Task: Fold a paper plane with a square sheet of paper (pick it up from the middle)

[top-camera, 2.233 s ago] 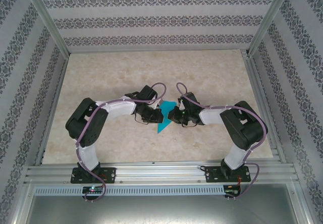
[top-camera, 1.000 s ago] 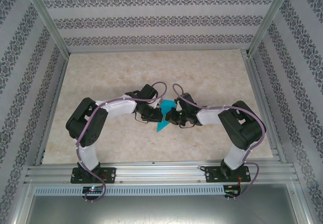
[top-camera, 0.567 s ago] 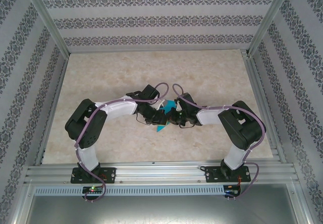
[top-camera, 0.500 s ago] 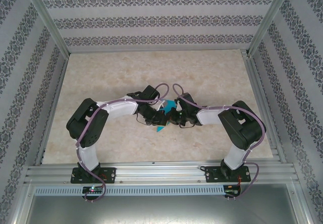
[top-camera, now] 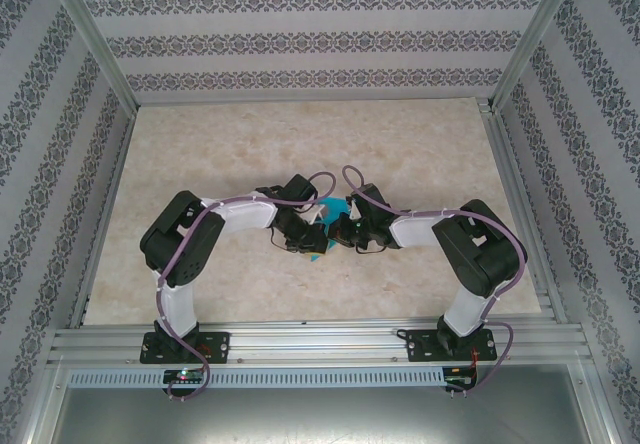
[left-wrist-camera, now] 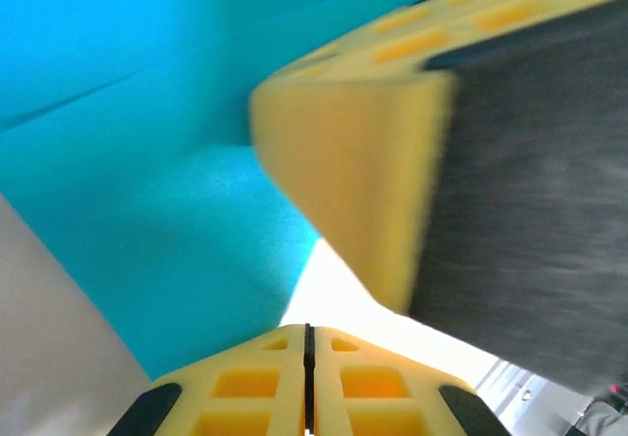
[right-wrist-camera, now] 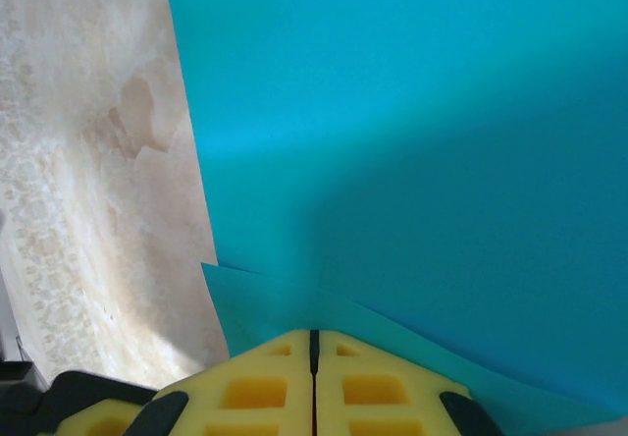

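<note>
The square sheet of paper (top-camera: 336,208) is teal, partly folded, and held up over the middle of the table between the two wrists; a small tip of it pokes out below them. My right gripper (top-camera: 336,232) is shut on it: in the right wrist view the layered teal sheet (right-wrist-camera: 442,141) runs straight into the closed fingertips (right-wrist-camera: 314,334). My left gripper (top-camera: 317,237) is slightly open and almost touches the right one. In the left wrist view the paper (left-wrist-camera: 147,161) lies beside its nearly closed tips (left-wrist-camera: 306,330). I cannot tell whether they pinch it. The right gripper's yellow finger (left-wrist-camera: 353,161) looms close.
The marble-patterned table (top-camera: 300,134) is walled by patterned panels on three sides. An aluminium rail (top-camera: 300,342) with both arm bases runs along the near edge. Both arms bend inward, elbows out towards the sides.
My left gripper has moved a little towards the near edge. Less of the teal sheet shows from above. The right gripper has shifted slightly left and stayed shut.
</note>
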Action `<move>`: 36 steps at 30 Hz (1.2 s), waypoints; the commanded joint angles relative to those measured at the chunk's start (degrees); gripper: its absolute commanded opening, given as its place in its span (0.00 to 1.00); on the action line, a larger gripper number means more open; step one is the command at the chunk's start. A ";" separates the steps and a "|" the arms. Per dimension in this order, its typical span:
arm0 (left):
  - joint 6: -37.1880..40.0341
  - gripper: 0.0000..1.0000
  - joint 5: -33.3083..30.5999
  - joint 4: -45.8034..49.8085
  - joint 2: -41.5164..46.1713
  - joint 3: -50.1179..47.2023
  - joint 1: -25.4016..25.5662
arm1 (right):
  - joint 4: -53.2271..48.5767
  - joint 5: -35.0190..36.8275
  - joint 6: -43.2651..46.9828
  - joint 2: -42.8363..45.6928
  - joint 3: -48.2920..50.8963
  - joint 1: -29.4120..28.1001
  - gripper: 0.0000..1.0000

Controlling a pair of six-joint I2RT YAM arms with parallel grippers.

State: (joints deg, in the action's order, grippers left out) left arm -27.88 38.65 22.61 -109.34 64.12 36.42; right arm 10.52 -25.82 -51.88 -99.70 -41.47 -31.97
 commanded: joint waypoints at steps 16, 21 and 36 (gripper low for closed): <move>0.32 0.10 -1.93 1.06 2.70 -10.85 0.58 | -5.17 3.23 2.28 -2.51 0.30 0.86 0.06; -2.32 0.06 -4.30 -1.14 6.03 -13.18 0.26 | -5.56 3.14 2.78 -2.67 0.04 0.87 0.06; -10.16 0.11 4.09 -14.21 12.92 -14.20 -1.18 | -5.54 3.25 2.44 -2.60 0.12 0.85 0.07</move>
State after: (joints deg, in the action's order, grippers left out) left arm -35.05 38.61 13.69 -96.38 49.10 35.62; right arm 9.85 -26.41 -50.59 -99.96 -41.89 -31.62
